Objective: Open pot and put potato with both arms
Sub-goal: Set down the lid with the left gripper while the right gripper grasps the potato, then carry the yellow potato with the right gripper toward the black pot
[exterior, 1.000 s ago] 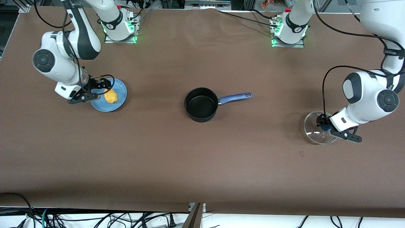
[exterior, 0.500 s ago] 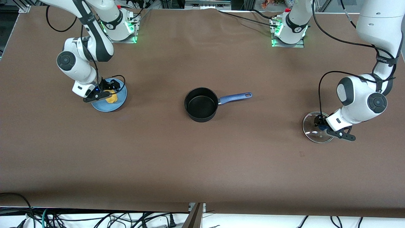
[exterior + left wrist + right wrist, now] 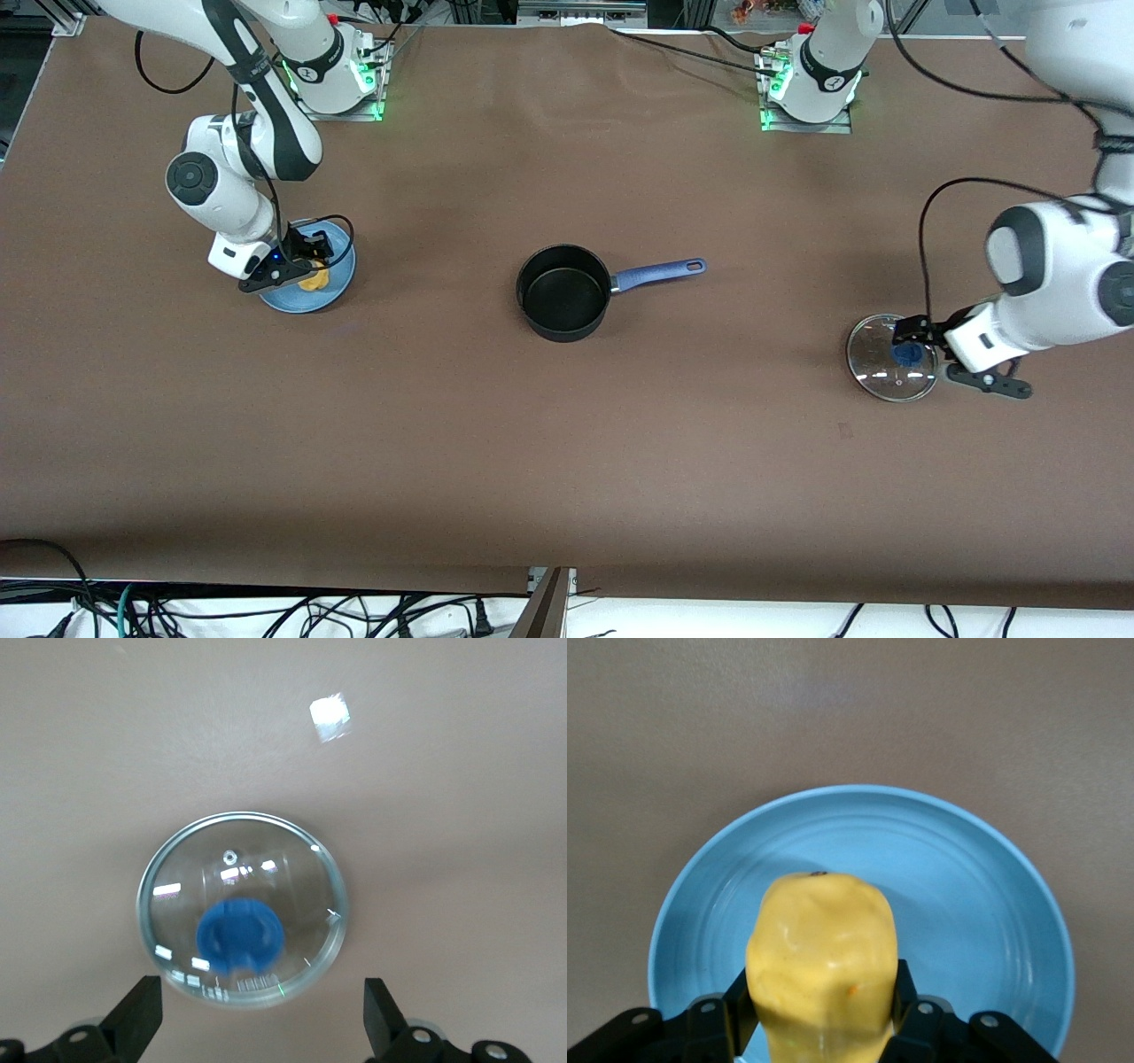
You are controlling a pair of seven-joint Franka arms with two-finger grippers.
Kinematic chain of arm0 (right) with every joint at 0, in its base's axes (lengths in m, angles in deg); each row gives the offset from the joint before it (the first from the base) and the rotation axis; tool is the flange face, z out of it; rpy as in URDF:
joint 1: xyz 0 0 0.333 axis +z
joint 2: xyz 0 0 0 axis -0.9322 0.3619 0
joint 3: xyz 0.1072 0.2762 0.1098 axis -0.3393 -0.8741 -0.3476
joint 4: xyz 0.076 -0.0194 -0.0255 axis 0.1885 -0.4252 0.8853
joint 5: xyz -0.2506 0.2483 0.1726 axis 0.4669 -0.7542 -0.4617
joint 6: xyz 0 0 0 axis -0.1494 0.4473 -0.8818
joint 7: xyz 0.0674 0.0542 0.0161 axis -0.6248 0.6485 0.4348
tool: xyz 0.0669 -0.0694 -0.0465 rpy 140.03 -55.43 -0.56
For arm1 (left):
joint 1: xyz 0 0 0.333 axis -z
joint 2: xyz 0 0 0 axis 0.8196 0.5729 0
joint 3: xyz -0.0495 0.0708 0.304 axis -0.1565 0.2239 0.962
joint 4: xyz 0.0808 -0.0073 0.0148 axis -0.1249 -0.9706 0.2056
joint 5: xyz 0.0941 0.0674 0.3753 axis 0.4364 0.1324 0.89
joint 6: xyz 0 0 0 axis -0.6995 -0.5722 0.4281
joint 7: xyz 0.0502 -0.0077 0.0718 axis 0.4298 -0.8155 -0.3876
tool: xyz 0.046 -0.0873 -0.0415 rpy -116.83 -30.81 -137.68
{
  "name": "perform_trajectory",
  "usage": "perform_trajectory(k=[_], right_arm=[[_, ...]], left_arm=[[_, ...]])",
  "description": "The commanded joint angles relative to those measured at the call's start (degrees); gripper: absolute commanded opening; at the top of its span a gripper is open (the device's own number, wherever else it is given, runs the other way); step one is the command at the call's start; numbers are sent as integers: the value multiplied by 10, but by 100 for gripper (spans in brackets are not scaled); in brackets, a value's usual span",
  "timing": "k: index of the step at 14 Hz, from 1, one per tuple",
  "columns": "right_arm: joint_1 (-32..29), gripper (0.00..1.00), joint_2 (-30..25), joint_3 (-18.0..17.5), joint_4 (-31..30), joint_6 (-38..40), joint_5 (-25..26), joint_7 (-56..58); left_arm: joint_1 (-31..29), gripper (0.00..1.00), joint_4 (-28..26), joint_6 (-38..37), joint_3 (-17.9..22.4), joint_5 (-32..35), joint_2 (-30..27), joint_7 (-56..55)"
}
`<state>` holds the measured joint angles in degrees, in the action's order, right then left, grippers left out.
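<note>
A brown table (image 3: 567, 461) holds an open black pot (image 3: 563, 293) at its middle, blue handle pointing toward the left arm's end. The lid (image 3: 891, 358) is already off and lies flat on the table near the left arm's end, a little nearer the front camera than the pot. A blue plate (image 3: 341, 275) sits at the right arm's end.

The left gripper (image 3: 263, 1019) hangs just above the lid with its fingers spread wide, gripping nothing; the blue knob (image 3: 239, 935) lies between and just ahead of them.

The right gripper (image 3: 819, 1010) is down on the plate, fingers clamped on both sides of the potato (image 3: 822, 961).

Opening looks done. Carrying the potato to the pot remains.
</note>
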<state>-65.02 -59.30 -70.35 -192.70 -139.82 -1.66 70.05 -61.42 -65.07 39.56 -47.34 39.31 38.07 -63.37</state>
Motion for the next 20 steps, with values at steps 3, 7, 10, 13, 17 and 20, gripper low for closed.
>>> perform_trajectory(k=[3,7,10,13,17,20], right_arm=[[-3,26,-45,-3,126,230,-4,-8],[11,26,-15,-41,309,443,-21,-108],[78,26,18,-51,390,482,-78,-242],[176,26,99,-51,491,475,-119,-411],[287,26,247,-50,658,431,-116,-590],[337,27,304,-50,675,328,-111,-668]], left_arm=[[13,100,155,-225,-20,-2,-47,-114],[18,100,211,-320,-42,23,-75,-197],[17,100,214,-327,-41,23,-90,-197],[19,100,214,-328,-40,24,-96,-197],[23,100,214,-327,-41,20,-96,-234],[24,100,214,-328,-46,23,-96,-234]])
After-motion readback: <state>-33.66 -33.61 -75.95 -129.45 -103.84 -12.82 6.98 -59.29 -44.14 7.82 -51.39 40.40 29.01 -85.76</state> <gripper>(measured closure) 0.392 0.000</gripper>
